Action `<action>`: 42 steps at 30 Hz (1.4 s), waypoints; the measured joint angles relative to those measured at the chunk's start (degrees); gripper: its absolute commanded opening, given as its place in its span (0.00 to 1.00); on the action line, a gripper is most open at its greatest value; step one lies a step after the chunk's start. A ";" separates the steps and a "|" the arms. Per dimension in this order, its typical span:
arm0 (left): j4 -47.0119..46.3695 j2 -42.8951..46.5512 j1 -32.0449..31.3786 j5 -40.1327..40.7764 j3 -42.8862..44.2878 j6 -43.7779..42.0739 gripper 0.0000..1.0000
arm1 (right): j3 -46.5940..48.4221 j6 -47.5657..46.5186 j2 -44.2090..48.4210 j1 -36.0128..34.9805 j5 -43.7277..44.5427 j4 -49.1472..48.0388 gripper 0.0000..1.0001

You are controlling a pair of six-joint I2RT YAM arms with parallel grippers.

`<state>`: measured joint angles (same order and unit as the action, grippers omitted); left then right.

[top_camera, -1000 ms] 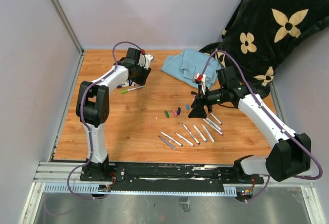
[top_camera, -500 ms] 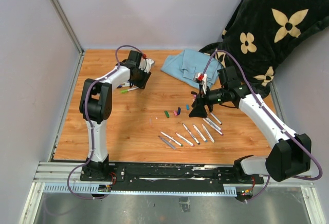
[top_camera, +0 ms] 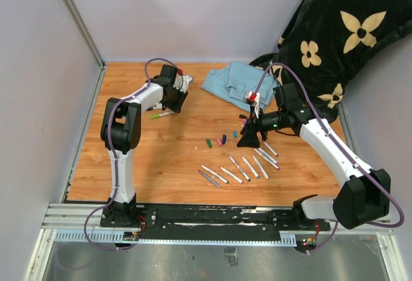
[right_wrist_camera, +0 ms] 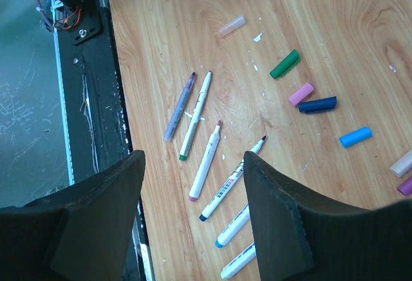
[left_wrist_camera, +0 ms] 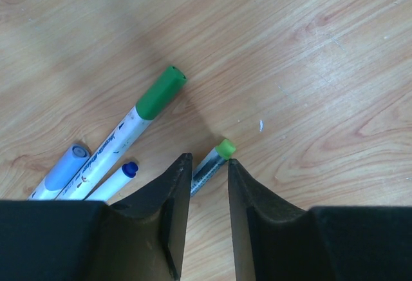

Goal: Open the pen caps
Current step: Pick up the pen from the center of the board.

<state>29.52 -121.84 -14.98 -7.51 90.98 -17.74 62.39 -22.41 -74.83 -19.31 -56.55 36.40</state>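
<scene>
In the left wrist view my left gripper [left_wrist_camera: 209, 159] is low over the wood, its jaws narrowly apart on either side of a thin pen with a light green cap [left_wrist_camera: 225, 148]. That pen lies slanted on the table between the fingertips. Beside it lie a green-capped marker [left_wrist_camera: 159, 92], a pale blue-capped one [left_wrist_camera: 64, 173] and a blue-ended one [left_wrist_camera: 130, 168]. My right gripper [right_wrist_camera: 193, 158] hangs wide open and empty above uncapped markers [right_wrist_camera: 206, 162]. Loose pen caps lie beyond it: green [right_wrist_camera: 284, 64], pink [right_wrist_camera: 300, 93], dark blue [right_wrist_camera: 317, 104], light blue [right_wrist_camera: 355, 136].
A row of uncapped markers [top_camera: 238, 168] lies at centre front. A blue cloth [top_camera: 238, 82] sits at the back, with a black flowered blanket [top_camera: 341, 29] at the back right. Grey walls stand along the table's left and back sides. The black base rail [right_wrist_camera: 84, 68] runs along the near edge.
The left gripper's jaws have drawn closer together around the light-green-capped pen, and the left arm has shifted slightly. The right arm has not moved.
</scene>
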 measured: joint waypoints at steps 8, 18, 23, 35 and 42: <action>-0.28 0.17 0.00 0.02 -0.96 1.16 0.22 | 0.00 0.00 0.04 0.02 -0.04 0.00 0.64; -0.52 4.48 0.02 1.31 -7.02 8.11 0.26 | 0.00 0.00 0.70 0.02 -0.48 0.00 0.64; -0.07 8.24 -0.39 3.26 -12.20 12.37 0.36 | 0.00 0.00 0.74 0.02 -0.87 0.00 0.64; 1.90 13.31 -3.26 9.40 -19.02 16.11 0.14 | 0.00 0.02 0.76 0.02 -0.96 0.00 0.64; 1.86 13.44 -3.21 9.42 -19.04 16.55 0.01 | -0.02 0.02 0.76 0.02 -1.01 0.00 0.64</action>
<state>31.38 -108.40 -18.20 1.91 71.94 -1.19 62.37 -22.39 -74.06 -19.29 -57.56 36.40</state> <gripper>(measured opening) 0.132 0.637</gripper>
